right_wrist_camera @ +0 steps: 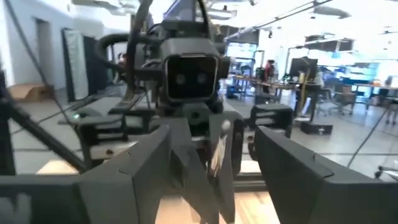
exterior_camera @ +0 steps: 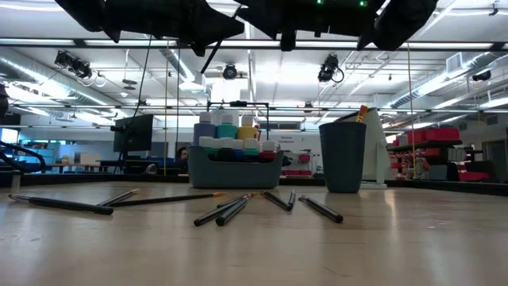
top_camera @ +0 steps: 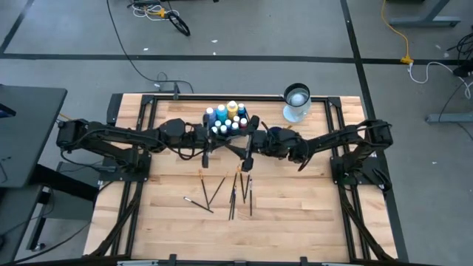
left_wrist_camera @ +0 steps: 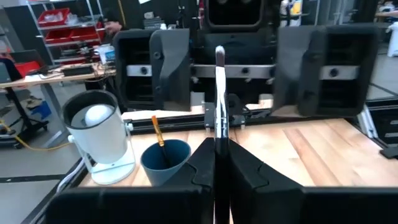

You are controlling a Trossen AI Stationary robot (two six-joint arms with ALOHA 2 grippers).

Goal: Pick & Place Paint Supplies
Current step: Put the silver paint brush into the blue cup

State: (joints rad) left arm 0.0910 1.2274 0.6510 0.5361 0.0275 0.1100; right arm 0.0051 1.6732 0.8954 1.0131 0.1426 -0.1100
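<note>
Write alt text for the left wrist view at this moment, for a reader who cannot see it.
The left gripper is shut on a thin dark-handled brush held upright, bristles up, facing the right gripper's open fingers. On the wooden table behind stand a dark blue cup holding a yellow-handled brush and a white cylindrical device.

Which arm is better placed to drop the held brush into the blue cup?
Right. The left gripper is shut on the brush, and its wrist view shows the dark blue cup ahead, on the right arm's side. The right gripper faces it with fingers open, holding nothing.
</note>
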